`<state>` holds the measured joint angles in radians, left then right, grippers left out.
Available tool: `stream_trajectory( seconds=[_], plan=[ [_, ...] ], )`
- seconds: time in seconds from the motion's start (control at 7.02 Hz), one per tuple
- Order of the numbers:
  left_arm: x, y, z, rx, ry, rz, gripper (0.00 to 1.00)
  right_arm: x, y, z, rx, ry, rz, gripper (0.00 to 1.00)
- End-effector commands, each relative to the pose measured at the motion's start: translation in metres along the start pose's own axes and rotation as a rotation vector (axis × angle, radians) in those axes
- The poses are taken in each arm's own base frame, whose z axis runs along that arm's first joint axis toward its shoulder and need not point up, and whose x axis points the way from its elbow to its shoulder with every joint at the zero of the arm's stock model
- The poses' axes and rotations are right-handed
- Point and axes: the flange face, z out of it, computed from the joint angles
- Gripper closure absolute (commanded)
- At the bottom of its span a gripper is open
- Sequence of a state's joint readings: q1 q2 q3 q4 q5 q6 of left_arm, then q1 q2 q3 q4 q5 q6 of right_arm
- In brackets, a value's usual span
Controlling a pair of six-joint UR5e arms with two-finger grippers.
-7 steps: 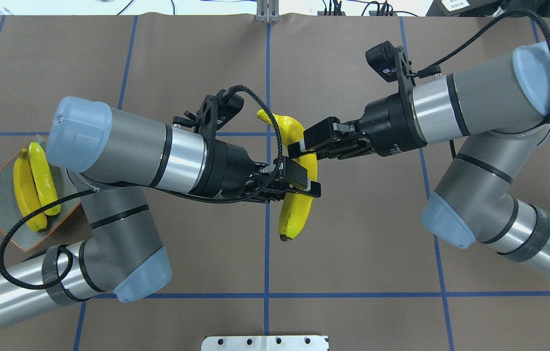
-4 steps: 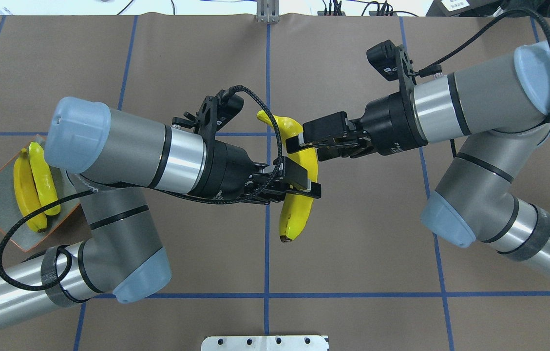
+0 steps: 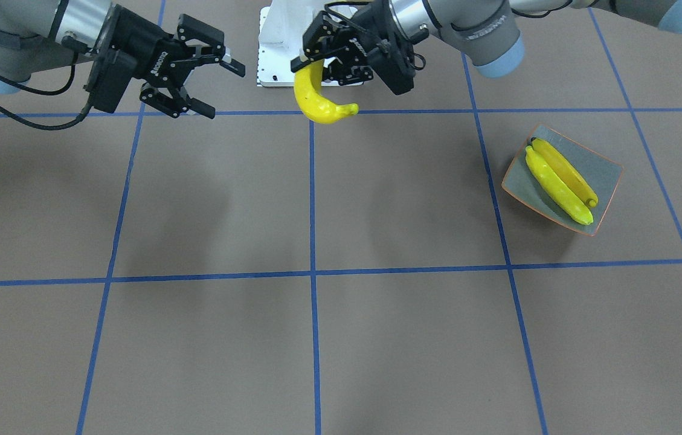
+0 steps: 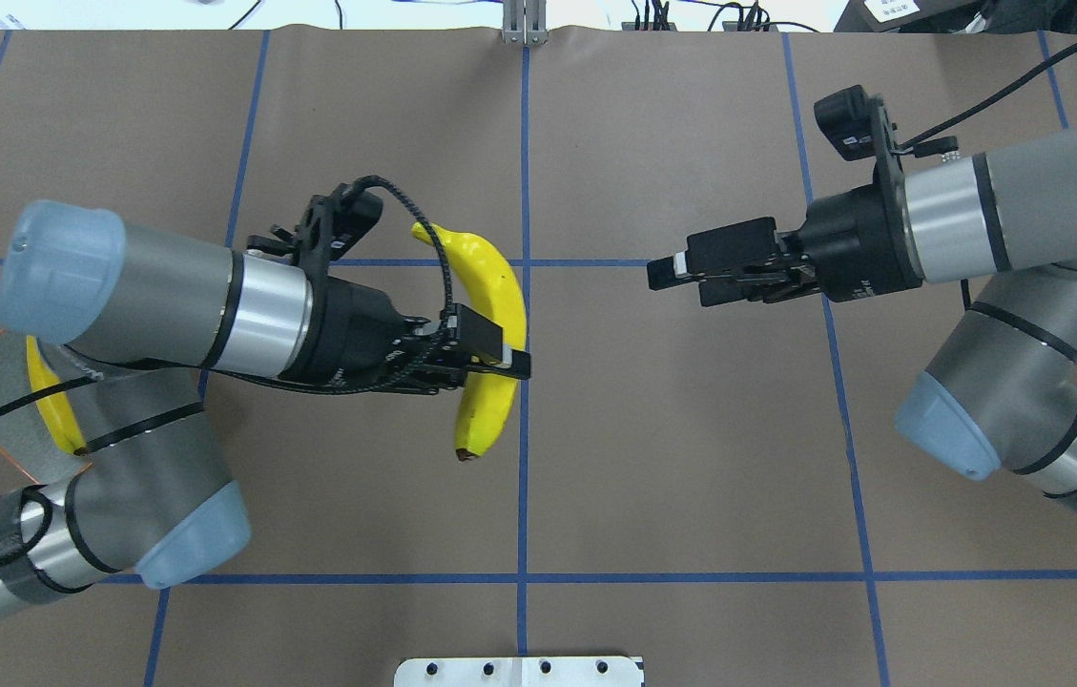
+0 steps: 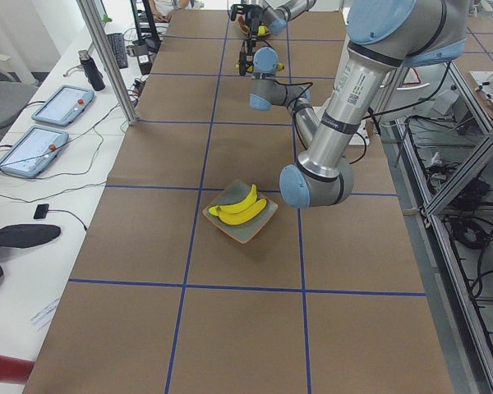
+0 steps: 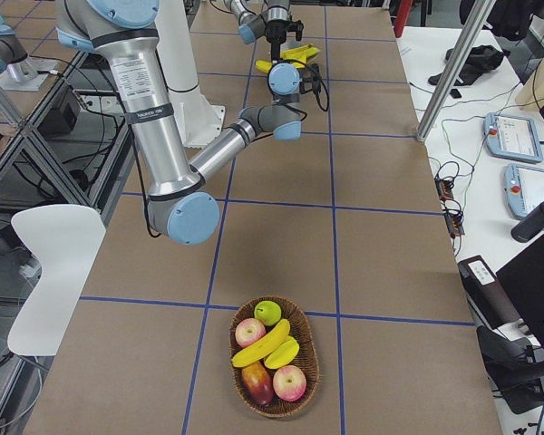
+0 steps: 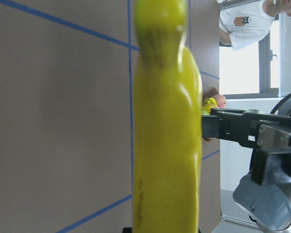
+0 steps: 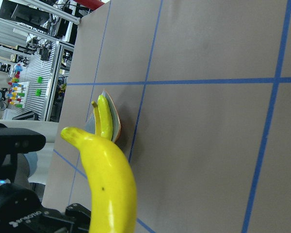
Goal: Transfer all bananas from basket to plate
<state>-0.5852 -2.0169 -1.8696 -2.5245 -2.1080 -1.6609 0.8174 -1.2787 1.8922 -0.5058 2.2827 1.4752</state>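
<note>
bananas, mid-transfer. one bright yellow curved banana (image 4: pixel 492 286) is clamped across its middle by the left gripper (image 4: pixel 498 355) and held above the brown desk with blue tape lines (image 3: pixel 377 338), near its centre and clear of everything else. the right gripper (image 3: pixel 221 89) stands well apart, jaws spread, nothing between them. two more yellow bananas (image 3: pixel 561 181) lie side by side on the squarish speckled grey-blue plate with a thin orange rim (image 3: pixel 609 175), on the robot's left. the woven brown basket (image 6: pixel 310 367), at the desk's end on the robot's right, holds at least one yellow banana (image 6: pixel 265 343) among apples (image 6: pixel 290 382). step in hand, as judged: carrying a third banana to the plate. the next move calls for swinging left, lowering the fruit parallel to the resting pair on the bare part of the plate, then opening.
</note>
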Motion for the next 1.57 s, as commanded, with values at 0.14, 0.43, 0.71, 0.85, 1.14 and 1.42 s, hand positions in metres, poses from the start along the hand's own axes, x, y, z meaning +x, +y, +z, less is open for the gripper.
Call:
stream_trajectory(
  seconds=[0.14,0.43,0.71,0.85,1.14,1.42],
  plan=[
    [-0.115,-0.012,-0.090,0.114,-0.262,-0.167,1.00,0.056,-0.008,-0.040,0.077,0.092,0.059,0.00],
    [-0.166,-0.038,-0.143,0.175,-0.421,-0.319,1.00,0.082,-0.005,-0.050,0.115,0.138,0.087,0.00],
    [-0.191,-0.059,-0.156,0.235,-0.558,-0.438,1.00,0.094,-0.004,-0.053,0.135,0.160,0.102,0.00],
    [-0.214,-0.069,-0.148,0.247,-0.607,-0.471,1.00,0.099,-0.002,-0.054,0.137,0.169,0.110,0.00],
    [-0.237,-0.076,-0.141,0.246,-0.646,-0.496,1.00,0.134,-0.006,-0.096,0.205,0.238,0.148,0.00],
    [-0.260,-0.083,-0.142,0.252,-0.683,-0.512,1.00,0.180,-0.009,-0.133,0.233,0.340,0.052,0.00]
  ],
)
